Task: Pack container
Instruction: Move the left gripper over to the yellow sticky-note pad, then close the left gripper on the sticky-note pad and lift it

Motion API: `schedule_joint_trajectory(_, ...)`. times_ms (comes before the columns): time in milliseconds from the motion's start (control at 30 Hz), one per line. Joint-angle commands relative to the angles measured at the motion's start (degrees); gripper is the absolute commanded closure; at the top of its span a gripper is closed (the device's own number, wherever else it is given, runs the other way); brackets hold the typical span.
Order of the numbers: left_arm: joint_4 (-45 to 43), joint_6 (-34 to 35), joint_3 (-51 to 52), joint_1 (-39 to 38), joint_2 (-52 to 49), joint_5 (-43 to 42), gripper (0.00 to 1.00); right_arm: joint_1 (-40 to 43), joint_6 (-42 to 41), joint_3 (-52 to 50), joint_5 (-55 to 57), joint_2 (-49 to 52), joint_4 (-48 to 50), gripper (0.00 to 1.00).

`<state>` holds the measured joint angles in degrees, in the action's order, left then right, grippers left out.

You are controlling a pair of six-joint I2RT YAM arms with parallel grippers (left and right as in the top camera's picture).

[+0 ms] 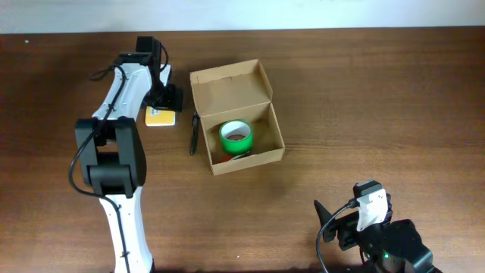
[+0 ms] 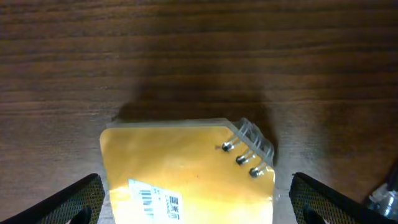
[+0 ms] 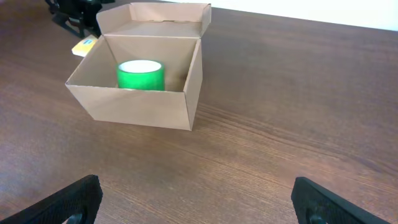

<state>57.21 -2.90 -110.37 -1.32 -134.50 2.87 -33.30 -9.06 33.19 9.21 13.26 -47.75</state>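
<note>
Even, dim light (soft shadows)

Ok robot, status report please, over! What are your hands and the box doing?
Left gripper open, over yellow packet. Right gripper open, empty, away from box. Box lid open, green tape inside. Black pen beside box.

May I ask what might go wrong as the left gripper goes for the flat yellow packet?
1. The flat yellow plastic packet lies flush on the brown wooden table; the open left gripper may scrape wood or skid off it.
2. The slim black pen-like object lies between packet and tan cardboard box and could get knocked in transit.
3. The green tape roll fills much of the box, so the packet may land tilted.
</note>
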Motion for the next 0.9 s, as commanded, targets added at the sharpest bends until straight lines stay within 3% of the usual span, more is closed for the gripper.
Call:
schedule_joint_trajectory(0,-0.3,0.5,-0.4,0.0,-0.7,1.6,0.05,0.2,-0.4,-0.2,0.9,-0.4,0.1,0.01)
schedule_joint_trajectory(600,2.8,0.6,-0.4,0.0,-4.8,1.9,0.06,0.2,-0.4,-0.2,0.9,-0.4,0.1,0.01)
schedule_joint_trajectory(667,2.7,0.6,-0.4,0.0,-4.8,1.9,0.15,0.2,-0.4,-0.2,0.9,-0.4,0.1,0.01)
schedule_joint_trajectory(767,2.3,0.6,-0.4,0.0,-4.8,1.9,0.38,0.2,-0.4,-0.2,0.9,-0.4,0.2,0.01)
schedule_joint_trajectory(867,2.1,0.5,-0.4,0.0,-4.8,1.9,0.49,0.2,-0.4,-0.2,0.9,-0.4,0.1,0.01)
